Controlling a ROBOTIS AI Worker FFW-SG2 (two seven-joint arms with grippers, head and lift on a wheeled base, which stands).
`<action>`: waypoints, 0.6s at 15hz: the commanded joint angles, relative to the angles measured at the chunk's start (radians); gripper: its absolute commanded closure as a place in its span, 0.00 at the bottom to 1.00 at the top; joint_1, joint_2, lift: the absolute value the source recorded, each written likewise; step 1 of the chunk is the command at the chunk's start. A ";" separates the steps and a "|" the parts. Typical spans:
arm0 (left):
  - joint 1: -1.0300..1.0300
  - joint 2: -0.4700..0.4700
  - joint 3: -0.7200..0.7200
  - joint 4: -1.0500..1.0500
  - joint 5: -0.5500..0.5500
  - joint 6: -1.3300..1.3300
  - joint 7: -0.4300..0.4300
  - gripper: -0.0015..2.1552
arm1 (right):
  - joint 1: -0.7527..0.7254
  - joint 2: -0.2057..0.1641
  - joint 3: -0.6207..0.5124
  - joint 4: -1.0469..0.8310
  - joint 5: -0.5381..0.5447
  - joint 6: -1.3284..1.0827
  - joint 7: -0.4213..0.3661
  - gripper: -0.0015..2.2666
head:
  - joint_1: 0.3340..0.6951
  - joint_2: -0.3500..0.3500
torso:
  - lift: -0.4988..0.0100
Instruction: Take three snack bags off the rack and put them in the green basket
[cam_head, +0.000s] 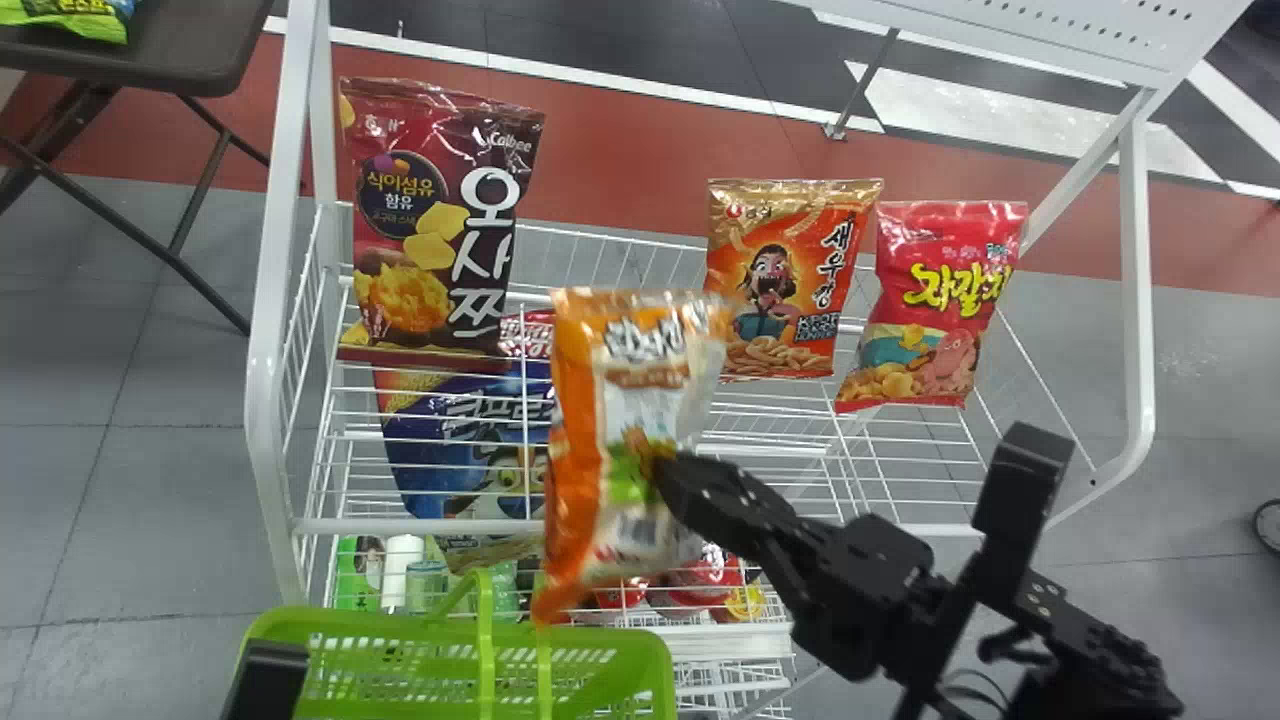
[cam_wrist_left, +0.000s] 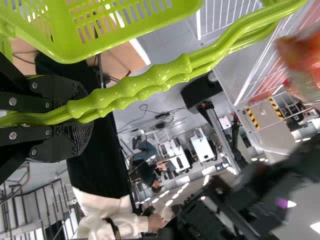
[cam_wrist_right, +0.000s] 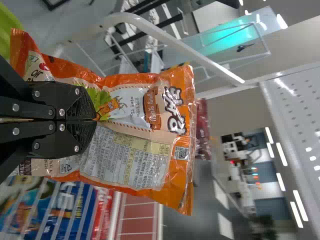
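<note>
One white wire rack (cam_head: 266, 400), green basket (cam_head: 390, 627) at its near side. Maroon bag (cam_head: 430, 220) racked left; orange-white snack bag (cam_head: 590, 430) clamped in right gripper (cam_head: 668, 478), above rack front, bottom end near basket rim; orange-gold bag (cam_head: 785, 270) and red bag (cam_head: 945, 300) racked right. Left gripper (cam_wrist_left: 87, 114) closed on basket handles (cam_wrist_left: 150, 90).

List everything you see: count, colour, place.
Rack: one, white, ahead.
Left bag: one, dark red, upper rack.
Middle bag: one, orange and gold, upper rack.
Right bag: one, red, upper rack.
Low bag: one, mostly blue, below left bag.
Held bag: one, orange and white, right claw.
Partial pack: one, red, behind held bag.
Small goods: several, mixed colours, lower rack.
Basket: one, green, before rack.
Table: one, dark, far left.
Packet: one, green, on table.
Left claw: one, black, on basket handles.
Right claw: one, black, on held bag.
</note>
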 joint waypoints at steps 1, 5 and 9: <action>0.004 -0.006 0.034 0.000 0.012 -0.015 0.001 0.59 | 0.005 0.008 -0.066 -0.002 -0.014 0.195 0.053 0.98 | 1.00 0.00 | 0.93; 0.009 -0.006 0.061 -0.006 0.034 -0.015 -0.004 0.59 | 0.012 0.004 -0.089 0.015 0.006 0.425 0.141 0.98 | 1.00 0.00 | 0.93; 0.017 -0.006 0.071 -0.019 0.037 -0.015 -0.007 0.59 | 0.019 -0.035 0.000 0.136 0.037 0.431 0.155 0.98 | 1.00 0.00 | 0.93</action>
